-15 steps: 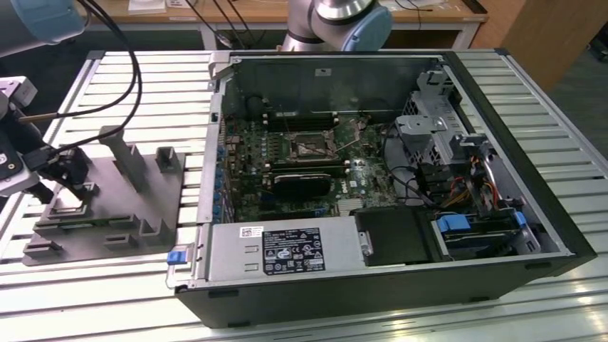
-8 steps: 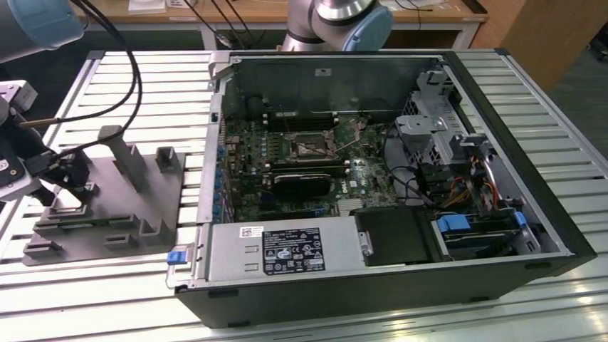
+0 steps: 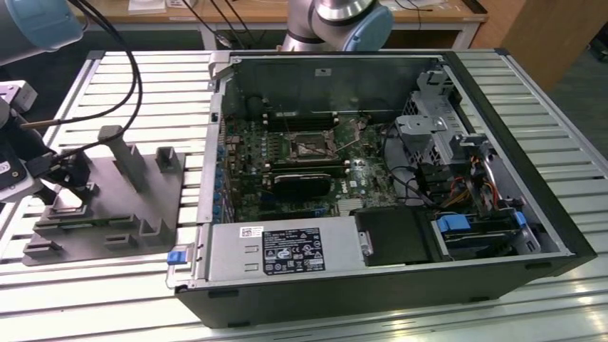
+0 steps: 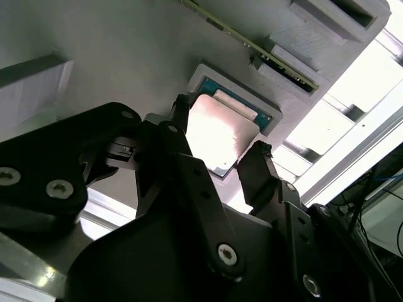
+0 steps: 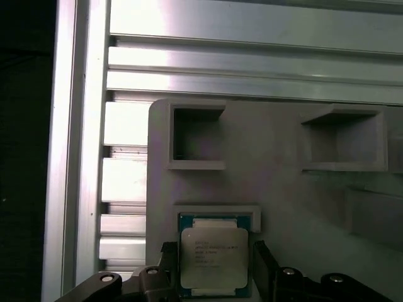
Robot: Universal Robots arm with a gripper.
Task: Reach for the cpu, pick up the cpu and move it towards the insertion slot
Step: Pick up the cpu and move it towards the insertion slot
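Gripper (image 3: pixel 65 187): at the exterior view's far left, lowered over the grey fixture block (image 3: pixel 142 214) on the slatted metal table (image 3: pixel 105 292). Fingers (image 5: pixel 262 263) stand apart, one on each side of the cpu (image 5: pixel 214 259), with no clamp seen in either wrist view. The cpu lies flat in a square recess of the fixture, metal top up. Open computer case (image 3: pixel 532 178): to the exterior view's right of the fixture. Insertion slot (image 3: pixel 311 148): on the motherboard (image 3: pixel 256 160) inside the case, well apart from the cpu.
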